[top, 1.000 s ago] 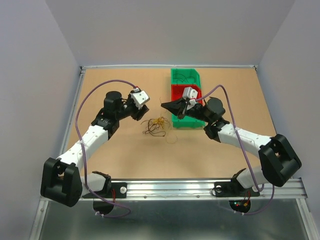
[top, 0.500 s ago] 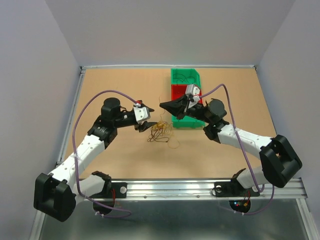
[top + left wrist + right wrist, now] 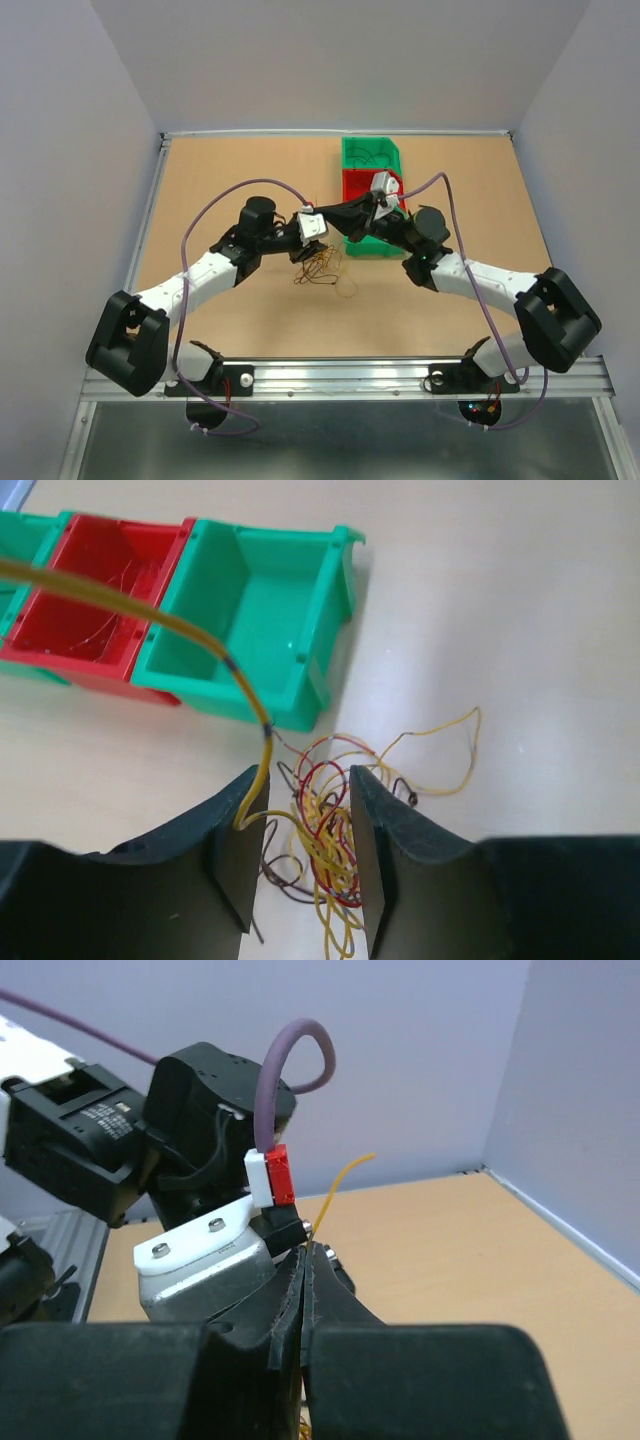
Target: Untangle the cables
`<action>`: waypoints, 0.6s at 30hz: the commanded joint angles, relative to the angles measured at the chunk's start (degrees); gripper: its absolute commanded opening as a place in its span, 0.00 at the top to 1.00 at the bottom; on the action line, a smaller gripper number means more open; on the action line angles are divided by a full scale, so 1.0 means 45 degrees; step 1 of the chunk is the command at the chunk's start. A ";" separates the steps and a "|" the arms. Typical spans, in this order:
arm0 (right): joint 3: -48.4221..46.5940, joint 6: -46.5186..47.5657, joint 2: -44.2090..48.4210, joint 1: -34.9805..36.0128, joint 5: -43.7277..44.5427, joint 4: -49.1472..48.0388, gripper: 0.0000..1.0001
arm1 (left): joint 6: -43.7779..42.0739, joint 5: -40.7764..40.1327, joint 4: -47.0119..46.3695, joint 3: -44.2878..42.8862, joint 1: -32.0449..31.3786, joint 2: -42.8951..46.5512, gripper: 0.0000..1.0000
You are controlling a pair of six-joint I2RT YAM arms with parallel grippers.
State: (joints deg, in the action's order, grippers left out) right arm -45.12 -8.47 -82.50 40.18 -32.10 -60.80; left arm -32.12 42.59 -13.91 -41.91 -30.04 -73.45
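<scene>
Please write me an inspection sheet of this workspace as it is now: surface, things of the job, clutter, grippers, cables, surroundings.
Surface: brown table, flat.
Job's things: tangle of thin cables, black, red and yellow, lying on the table beside the bins; one yellow cable runs in a slack curve upward out of it.
Clutter: nothing seen beyond three bins in a row: near green bin empty, red bin with faint thin wires, far green bin with dark wires.
Grippers: left gripper open, jaws either side of the tangle; right gripper shut on the yellow cable.
Cables: purple arm cables loop above both arms.
Surroundings: pale walls on three sides; metal rail at the near edge.
</scene>
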 commanded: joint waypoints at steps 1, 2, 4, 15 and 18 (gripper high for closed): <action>0.0904 -0.0208 0.1669 0.0074 0.1350 -0.1529 0.99 | 0.0067 -0.1842 -0.0696 -0.0491 -0.0140 -0.0259 0.61; 0.1158 -0.0227 0.2021 0.0074 0.1506 -0.1529 0.99 | 0.0145 -0.2330 -0.0794 -0.0472 -0.0140 -0.0395 0.64; 0.1783 -0.0305 0.3188 0.0074 0.1858 -0.1510 0.99 | 0.0359 -0.3848 -0.1183 -0.0471 -0.0121 -0.0591 0.70; 0.4284 0.0376 0.9242 0.0074 0.4805 0.0650 0.99 | 0.0926 -0.5909 -0.0522 -0.1740 0.0679 -0.2408 0.71; 0.4693 0.0787 1.0960 0.0074 0.5470 0.1770 0.99 | 0.1179 -0.6415 -0.0483 -0.1955 0.1050 -0.2622 0.70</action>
State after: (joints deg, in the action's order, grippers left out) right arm -26.39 -7.88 -40.86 40.23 -13.91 -57.91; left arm -28.97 18.11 -15.44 -47.11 -26.98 -85.32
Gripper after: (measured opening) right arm 0.011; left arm 0.296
